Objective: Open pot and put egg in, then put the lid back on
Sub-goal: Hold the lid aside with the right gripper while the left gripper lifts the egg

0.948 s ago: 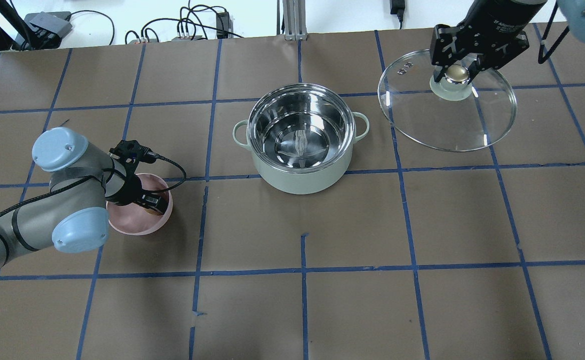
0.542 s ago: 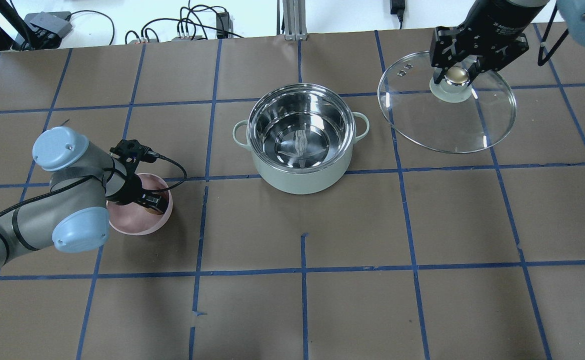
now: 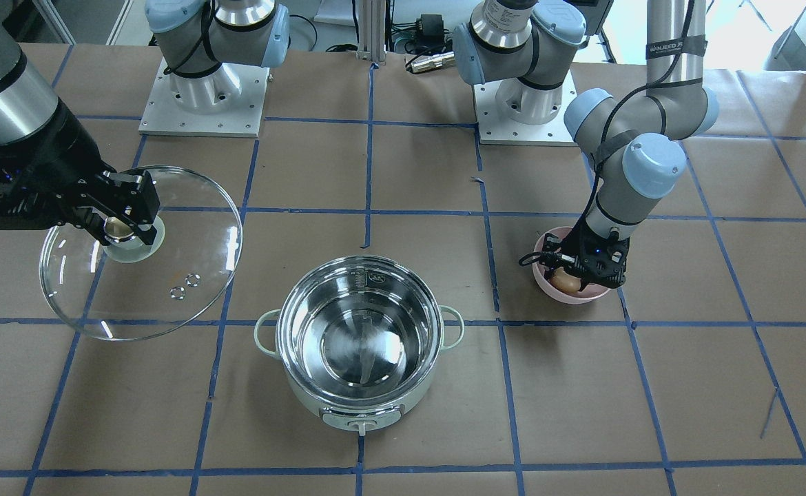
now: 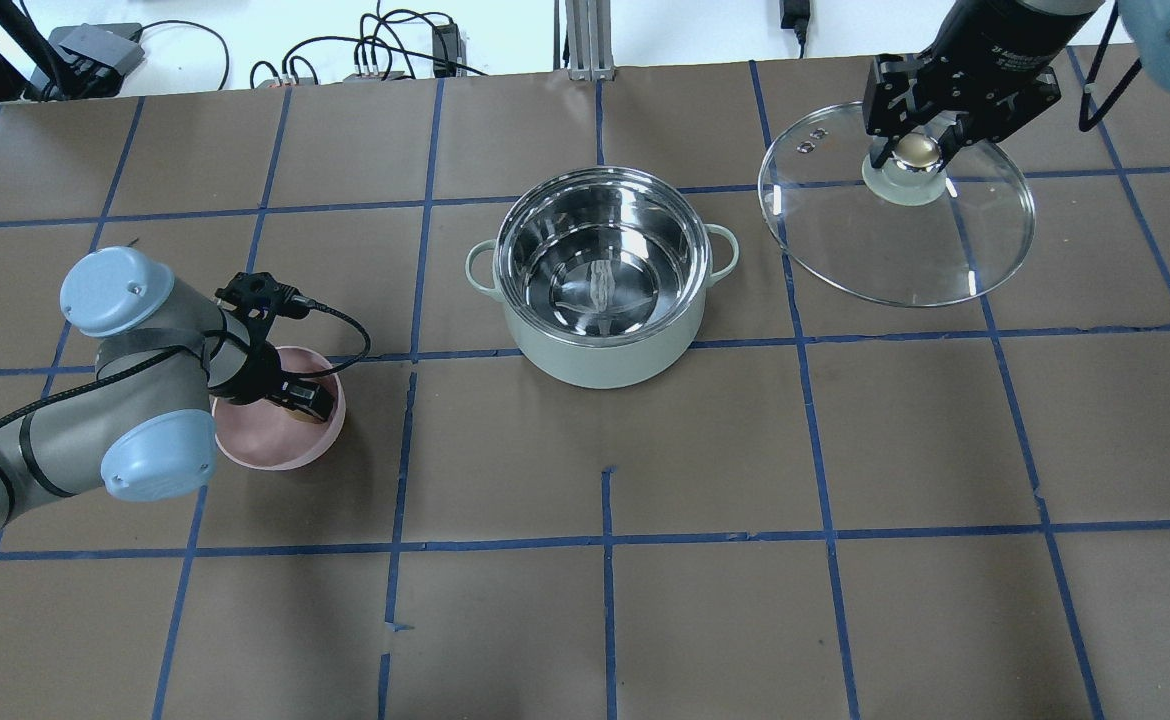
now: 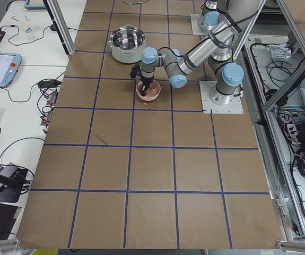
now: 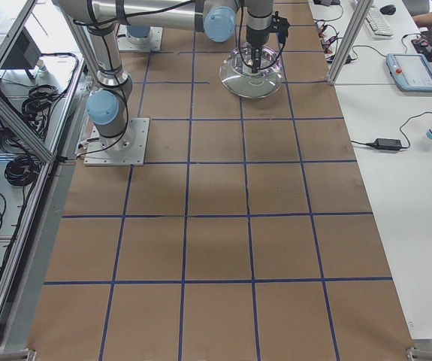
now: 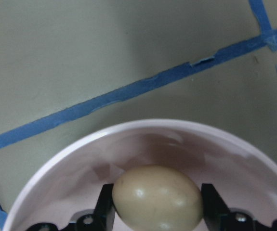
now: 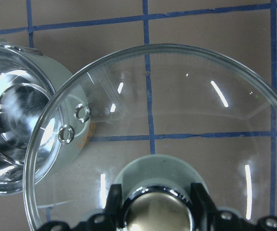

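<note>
The pale-green pot (image 4: 600, 285) stands open and empty mid-table; it also shows in the front view (image 3: 358, 344). My right gripper (image 4: 913, 150) is shut on the beige knob of the glass lid (image 4: 895, 240). It holds the lid tilted over the table to the right of the pot, as the top view and right wrist view (image 8: 186, 110) show. My left gripper (image 7: 157, 211) reaches into the pink bowl (image 7: 143, 144). Its two fingers press both sides of the tan egg (image 7: 157, 195). The egg (image 3: 567, 281) sits low in the bowl.
The pink bowl (image 4: 265, 445) stands left of the pot, with brown table between them. Blue tape lines grid the table. Cables and power units lie along the far edge (image 4: 385, 55). Both arm bases (image 3: 203, 89) stand at the robot's side.
My left arm has shifted slightly up and left, with its gripper still in the bowl at the egg. The right gripper and lid have held still.
</note>
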`<act>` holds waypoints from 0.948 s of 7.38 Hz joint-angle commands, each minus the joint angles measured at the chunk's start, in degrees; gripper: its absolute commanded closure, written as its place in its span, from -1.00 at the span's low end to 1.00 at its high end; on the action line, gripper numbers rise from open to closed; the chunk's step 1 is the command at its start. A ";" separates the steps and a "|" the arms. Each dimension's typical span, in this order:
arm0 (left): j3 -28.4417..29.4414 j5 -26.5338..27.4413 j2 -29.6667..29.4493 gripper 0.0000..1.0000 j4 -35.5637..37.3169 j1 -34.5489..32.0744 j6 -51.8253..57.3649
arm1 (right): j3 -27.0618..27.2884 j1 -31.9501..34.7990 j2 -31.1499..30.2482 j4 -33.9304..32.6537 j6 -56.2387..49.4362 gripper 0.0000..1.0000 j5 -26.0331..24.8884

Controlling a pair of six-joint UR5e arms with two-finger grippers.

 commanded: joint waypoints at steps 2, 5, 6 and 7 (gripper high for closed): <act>0.66 0.12 1.90 0.52 -1.35 -0.79 -1.55 | 0.29 0.08 0.61 -0.58 0.13 0.16 1.71; 6.43 0.12 9.01 0.52 -17.12 -2.36 -4.18 | 0.65 0.16 0.70 -0.67 0.31 0.16 0.84; 10.29 0.30 9.64 0.52 -21.44 -4.81 -8.45 | 0.64 0.25 0.62 -0.41 0.31 0.16 0.49; 15.72 0.30 8.77 0.52 -23.92 -7.62 -15.72 | 0.64 0.25 0.62 -0.32 0.31 0.17 0.48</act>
